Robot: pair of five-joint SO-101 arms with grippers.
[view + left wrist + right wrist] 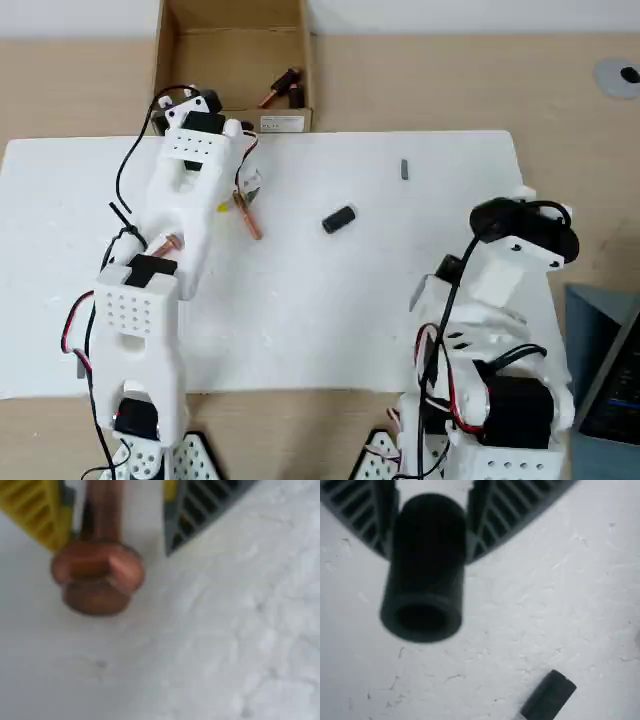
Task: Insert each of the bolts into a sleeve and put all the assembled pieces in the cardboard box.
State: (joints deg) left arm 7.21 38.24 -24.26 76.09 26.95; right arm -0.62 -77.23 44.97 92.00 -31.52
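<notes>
Close the parted jaws of the left gripper (114, 545) mid-shank on the light, stiff, likely slick bolt (97, 577), with the right gripper (431, 550) clamped on a sleeve (422, 585).

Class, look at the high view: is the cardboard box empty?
No, a copper bolt with a black sleeve on it lies inside the cardboard box.

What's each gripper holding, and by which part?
Right gripper clamps a sleeve near one end; left gripper, open, straddles a bolt at its shank.
</notes>
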